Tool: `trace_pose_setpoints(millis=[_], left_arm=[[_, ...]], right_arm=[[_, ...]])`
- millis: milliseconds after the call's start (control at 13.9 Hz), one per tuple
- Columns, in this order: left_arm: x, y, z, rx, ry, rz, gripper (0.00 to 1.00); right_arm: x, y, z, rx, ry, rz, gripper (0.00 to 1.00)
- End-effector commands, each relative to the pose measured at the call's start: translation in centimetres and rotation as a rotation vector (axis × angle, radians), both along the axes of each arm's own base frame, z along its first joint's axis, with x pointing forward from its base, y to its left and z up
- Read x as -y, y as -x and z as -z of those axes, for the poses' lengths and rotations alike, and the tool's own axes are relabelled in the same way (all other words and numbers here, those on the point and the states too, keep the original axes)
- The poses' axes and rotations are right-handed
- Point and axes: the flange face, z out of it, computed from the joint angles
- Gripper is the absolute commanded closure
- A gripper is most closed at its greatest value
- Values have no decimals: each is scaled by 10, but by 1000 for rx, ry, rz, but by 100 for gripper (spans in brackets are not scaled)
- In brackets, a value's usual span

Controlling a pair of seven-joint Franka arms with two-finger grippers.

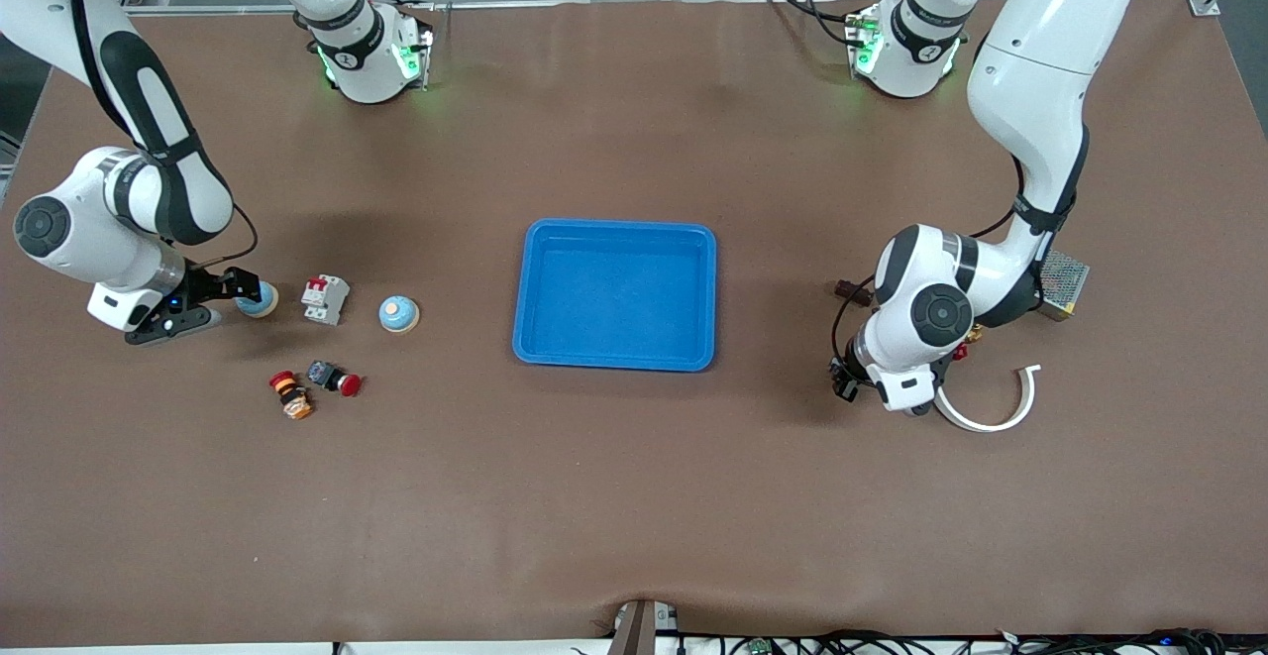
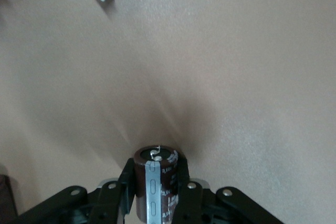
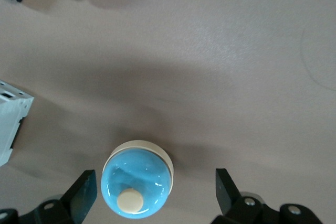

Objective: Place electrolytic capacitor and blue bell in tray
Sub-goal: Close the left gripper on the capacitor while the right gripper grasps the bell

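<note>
Left tool (image 2: 156, 192) grips the electrolytic capacitor (image 2: 156, 182): lift straight, keeping it level. Right tool (image 3: 152, 192) open around a blue bell (image 3: 137, 180); centre before closing.

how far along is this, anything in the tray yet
Nothing is in the tray yet. In hand: the left end effector is shut on the capacitor, down at the table. The right end effector is open around one blue bell. Both lifts and both placements remain.
</note>
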Motion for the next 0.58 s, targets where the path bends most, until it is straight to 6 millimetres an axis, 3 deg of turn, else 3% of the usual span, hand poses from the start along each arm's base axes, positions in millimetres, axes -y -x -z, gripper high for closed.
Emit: trace_pose_setpoints(millis=[0, 216, 503], left_arm=[[10, 3, 5, -20, -22, -42, 100], [25, 5, -16, -10, -31, -237, 100], [66, 18, -47, -6, -15, -399, 100]], right_arm=[[-1, 9, 2, 1, -3, -14, 0], [-5, 13, 7, -10, -6, -14, 0], [-7, 14, 11, -14, -7, -15, 0]])
